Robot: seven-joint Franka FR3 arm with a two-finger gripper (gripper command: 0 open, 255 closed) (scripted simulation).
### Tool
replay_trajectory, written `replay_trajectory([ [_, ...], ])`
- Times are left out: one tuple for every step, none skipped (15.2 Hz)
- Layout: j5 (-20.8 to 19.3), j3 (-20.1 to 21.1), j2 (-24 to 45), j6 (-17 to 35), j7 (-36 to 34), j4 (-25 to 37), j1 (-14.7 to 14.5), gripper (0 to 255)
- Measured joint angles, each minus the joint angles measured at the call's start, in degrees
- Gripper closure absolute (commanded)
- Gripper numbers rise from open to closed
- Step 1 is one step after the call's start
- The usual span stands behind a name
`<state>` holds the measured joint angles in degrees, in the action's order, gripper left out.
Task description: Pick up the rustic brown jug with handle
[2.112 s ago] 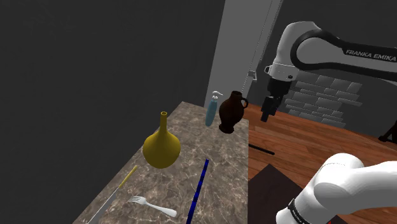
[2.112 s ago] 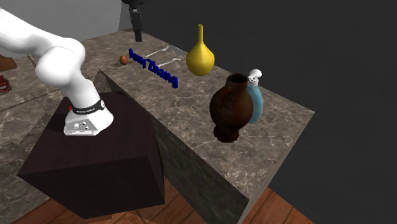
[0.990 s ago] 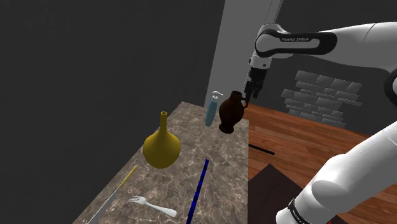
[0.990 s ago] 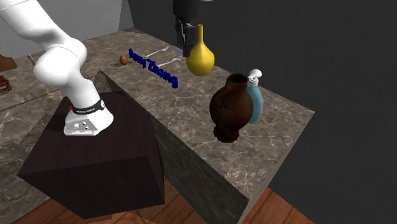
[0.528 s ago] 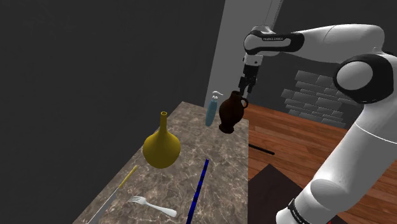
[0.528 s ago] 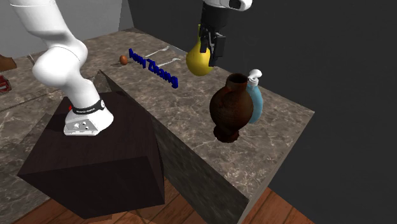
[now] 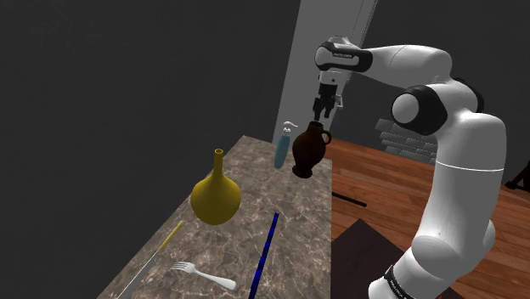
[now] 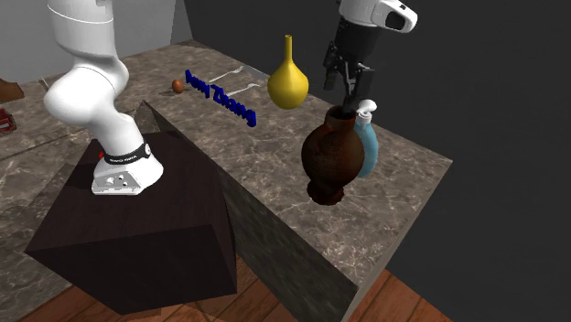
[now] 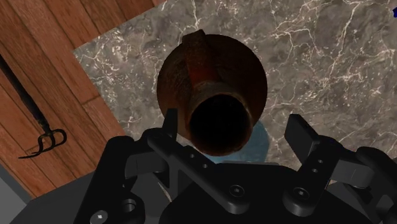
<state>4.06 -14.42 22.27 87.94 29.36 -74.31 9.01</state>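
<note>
Having swung across, the open hand (image 7: 323,111) now hangs above the brown jug (image 7: 307,151) standing beside a blue bottle (image 7: 282,146) at the surface's (image 7: 255,191) edge, fingers (image 9: 299,132) astride its mouth, so descent likely comes next.

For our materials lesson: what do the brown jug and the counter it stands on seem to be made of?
The brown jug looks like fired clay, with a matt, mottled reddish-brown surface, though the render leaves it open. The counter looks like polished marble or similar stone, grey-brown with pale veins.
</note>
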Motion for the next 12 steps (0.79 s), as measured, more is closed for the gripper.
replay_trajectory([
  [0.1, 0.0, 0.5, 0.4, 0.0, 0.1, 0.1, 0],
  [0.2, 0.0, 0.8, 0.9, 0.1, -0.1, 0.1, 0],
  [0.1, 0.1, 0.7, 1.6, 0.1, -0.9, 0.0, 0],
  [0.1, 0.1, 0.6, 2.4, 0.1, -1.8, 0.0, 0],
  [0.2, 0.1, 0.8, 3.1, 0.2, -2.3, 0.0, 0],
  [0.2, 0.1, 0.8, 3.9, 0.1, -3.1, -0.1, 0],
  [0.2, 0.1, 0.7, 4.6, 0.1, -3.9, -0.1, 0],
  [0.2, 0.1, 0.8, 4.9, 0.2, -4.2, -0.1, 255],
  [0.2, 0.1, 0.8, 5.0, 0.2, -4.3, -0.1, 255],
  [0.2, 0.1, 0.7, 5.1, 0.2, -4.4, -0.1, 255],
  [0.2, 0.1, 0.6, 5.1, 0.2, -4.4, -0.1, 255],
  [0.2, 0.1, 0.6, 5.1, 0.2, -4.4, -0.1, 255],
])
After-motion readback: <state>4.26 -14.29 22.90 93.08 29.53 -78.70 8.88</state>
